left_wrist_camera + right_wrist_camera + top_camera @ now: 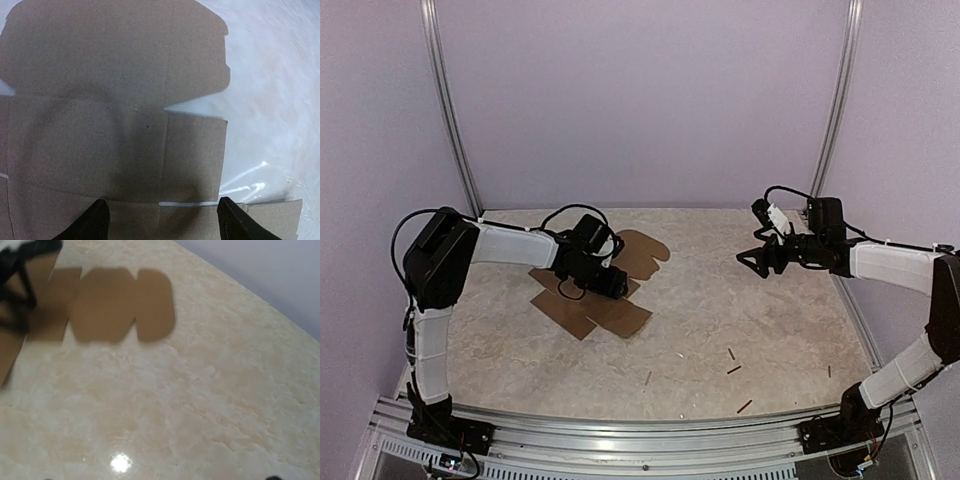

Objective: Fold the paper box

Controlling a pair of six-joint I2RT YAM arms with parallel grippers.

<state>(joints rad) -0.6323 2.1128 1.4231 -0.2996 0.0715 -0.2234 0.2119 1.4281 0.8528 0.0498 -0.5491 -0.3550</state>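
Lying flat, paper box (pixel 115 75) sits beneath left gripper (pixel 161 202); jaws apart.

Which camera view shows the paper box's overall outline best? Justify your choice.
Top external: the paper box lies flat, its whole spread in frame, though the left arm covers its middle. Left wrist shows only close-up panels and slits; right wrist, blurred rounded flaps, cropped at the edge.

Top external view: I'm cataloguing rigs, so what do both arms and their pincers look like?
Both the left arm and right arm have white link covers with black joints. Black cables loop above each wrist. The left pincer and right pincer are black.
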